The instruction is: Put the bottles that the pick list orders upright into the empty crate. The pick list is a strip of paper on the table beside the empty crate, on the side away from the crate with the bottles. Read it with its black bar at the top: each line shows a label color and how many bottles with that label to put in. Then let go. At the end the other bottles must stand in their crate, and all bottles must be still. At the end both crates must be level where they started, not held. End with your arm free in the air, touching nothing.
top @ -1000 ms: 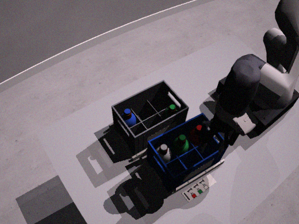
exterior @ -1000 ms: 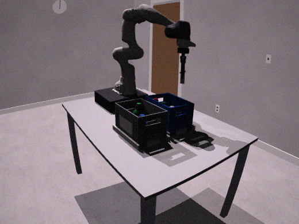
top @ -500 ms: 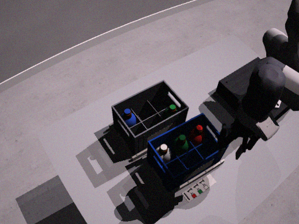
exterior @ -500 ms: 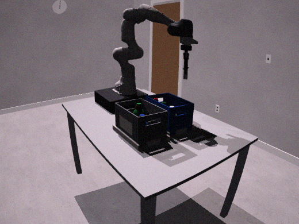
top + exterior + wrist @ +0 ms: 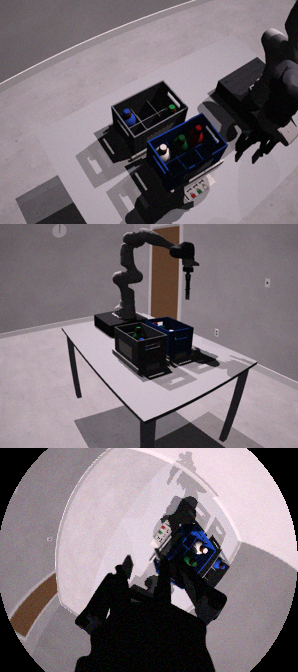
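Observation:
The black crate [image 5: 137, 94] [image 5: 129, 348] holds a blue-label bottle [image 5: 128, 117] and a green-label bottle [image 5: 171, 109] [image 5: 138, 332], both upright. The blue crate [image 5: 172, 130] [image 5: 179, 339] [image 5: 180, 547] beside it holds a white-label bottle [image 5: 164, 152], a green-label bottle [image 5: 181, 142] and a red-label bottle [image 5: 197, 133], all upright. The pick list [image 5: 197, 190] [image 5: 161, 534] lies on the table next to the blue crate. My gripper [image 5: 247, 156] [image 5: 187, 296] [image 5: 143, 556] hangs high above the table, off to the side of the blue crate. Its fingers are partly apart and hold nothing.
The robot's black base block [image 5: 240, 80] [image 5: 106, 320] stands on the table behind the crates. The table edge [image 5: 200, 396] runs well out in front of both crates. A door and walls lie beyond the table.

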You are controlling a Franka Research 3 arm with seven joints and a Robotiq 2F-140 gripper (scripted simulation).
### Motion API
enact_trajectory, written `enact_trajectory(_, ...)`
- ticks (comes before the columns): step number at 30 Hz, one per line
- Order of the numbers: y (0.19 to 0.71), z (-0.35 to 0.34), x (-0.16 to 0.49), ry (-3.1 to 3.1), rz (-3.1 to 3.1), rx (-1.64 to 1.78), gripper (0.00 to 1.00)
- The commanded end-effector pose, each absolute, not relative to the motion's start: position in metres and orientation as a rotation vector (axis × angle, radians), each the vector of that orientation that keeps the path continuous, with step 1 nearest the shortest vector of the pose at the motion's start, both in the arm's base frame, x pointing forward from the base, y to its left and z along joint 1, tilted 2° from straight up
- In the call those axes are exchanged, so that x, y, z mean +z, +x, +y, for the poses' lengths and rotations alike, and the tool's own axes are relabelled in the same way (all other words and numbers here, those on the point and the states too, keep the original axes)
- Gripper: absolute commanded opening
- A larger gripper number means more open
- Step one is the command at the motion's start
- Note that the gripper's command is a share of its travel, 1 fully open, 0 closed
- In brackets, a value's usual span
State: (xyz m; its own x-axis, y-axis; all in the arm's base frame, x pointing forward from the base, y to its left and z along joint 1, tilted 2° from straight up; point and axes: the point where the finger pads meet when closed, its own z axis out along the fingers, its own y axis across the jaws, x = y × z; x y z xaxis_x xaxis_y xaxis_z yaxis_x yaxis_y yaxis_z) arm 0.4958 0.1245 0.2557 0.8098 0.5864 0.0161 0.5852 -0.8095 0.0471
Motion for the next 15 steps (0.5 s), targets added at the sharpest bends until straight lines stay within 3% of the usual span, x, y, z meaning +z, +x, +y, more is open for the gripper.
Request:
enact_trajectory(1,0.487,0.143,0.260,2.975,0.888,0.035,0.38)
enact_trajectory(15,0.468,0.198,0.274,2.975,0.888,0.035,0.38)
